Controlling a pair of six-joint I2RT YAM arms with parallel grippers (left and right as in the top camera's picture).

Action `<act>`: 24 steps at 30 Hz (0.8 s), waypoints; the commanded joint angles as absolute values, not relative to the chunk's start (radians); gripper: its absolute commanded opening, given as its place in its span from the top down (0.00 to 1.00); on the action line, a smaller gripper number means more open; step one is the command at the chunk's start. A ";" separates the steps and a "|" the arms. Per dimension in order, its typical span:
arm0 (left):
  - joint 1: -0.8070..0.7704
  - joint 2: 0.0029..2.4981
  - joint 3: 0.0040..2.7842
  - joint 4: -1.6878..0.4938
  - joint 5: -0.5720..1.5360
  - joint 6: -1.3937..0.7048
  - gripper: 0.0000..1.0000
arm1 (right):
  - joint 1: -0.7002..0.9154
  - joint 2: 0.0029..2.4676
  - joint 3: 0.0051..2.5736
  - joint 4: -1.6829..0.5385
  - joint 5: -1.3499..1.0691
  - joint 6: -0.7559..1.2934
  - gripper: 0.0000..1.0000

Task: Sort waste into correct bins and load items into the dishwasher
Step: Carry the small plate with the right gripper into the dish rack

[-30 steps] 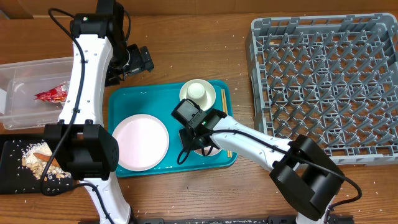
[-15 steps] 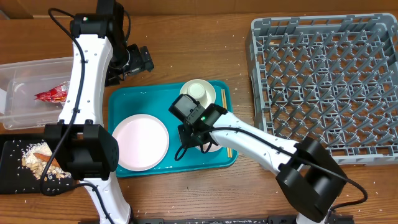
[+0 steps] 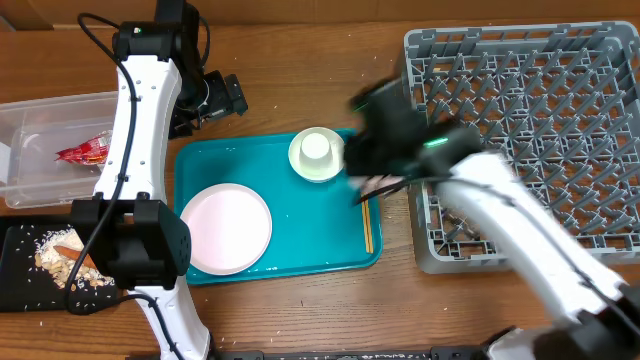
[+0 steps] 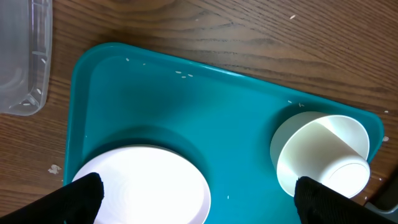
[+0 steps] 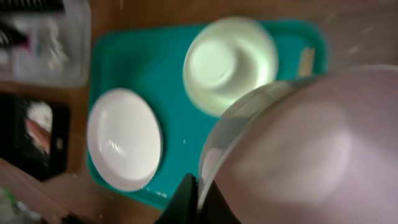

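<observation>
the right arm, smeared by blur in the overhead view, reaches across the left edge of the grey dish rack at the right of the frame. in its wrist view the right jaws are clamped on the rim of a pale pink bowl, which fills the lower right of that frame with the teal tray behind it. on the tray lie a pink plate at lower left, a white cup upside down near the top edge, and the chopsticks along the right edge. the left arm stands at upper left, its jaws spread wide apart, its wrist view looking down on plate and cup. at far left the clear tub holds the red wrapper; below it the black tray holds beige scraps. all rest on the wooden surface.
</observation>
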State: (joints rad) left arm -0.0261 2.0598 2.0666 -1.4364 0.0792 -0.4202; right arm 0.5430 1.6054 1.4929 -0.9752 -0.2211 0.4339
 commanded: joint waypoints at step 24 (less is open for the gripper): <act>-0.033 2.048 2.057 -1.435 0.086 -0.434 0.00 | -0.325 1.922 1.493 -0.710 -1.342 0.004 0.96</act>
State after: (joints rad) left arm -0.0261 2.0594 2.0666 -1.4361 0.0788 -0.4202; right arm -0.3252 1.9083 1.4937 -0.7387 -1.2945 -0.0502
